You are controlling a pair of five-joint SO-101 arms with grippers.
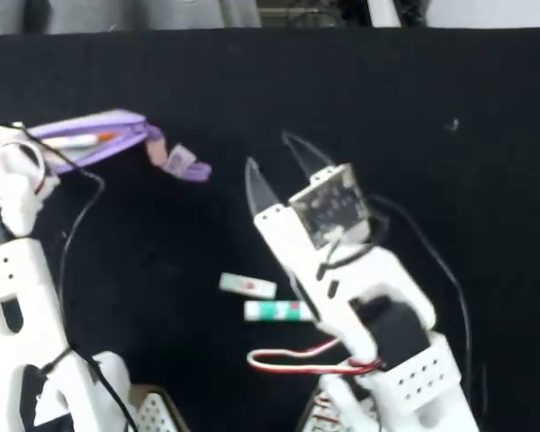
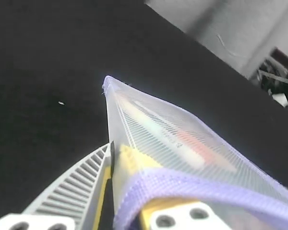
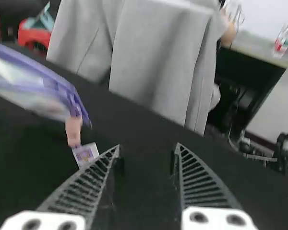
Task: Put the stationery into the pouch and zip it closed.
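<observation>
A clear pouch (image 1: 88, 139) with purple trim is held up at the far left of the black table, with my left gripper (image 1: 18, 166) shut on its edge. In the left wrist view the pouch (image 2: 177, 139) fills the space at my left gripper (image 2: 116, 158), and a white and orange pen shows inside it. A pink and purple tag (image 1: 182, 163) hangs from its right end. My right gripper (image 1: 279, 166) is open and empty at mid table, right of the tag. In its wrist view my right gripper (image 3: 146, 155) faces to the right of the pouch (image 3: 31, 88) and the tag (image 3: 83, 152).
Two small stationery pieces lie on the table beside the right arm: a white one (image 1: 247, 285) and a green and white one (image 1: 277, 310). Cables trail from both arms. A grey coat (image 3: 149, 52) hangs beyond the table's far edge.
</observation>
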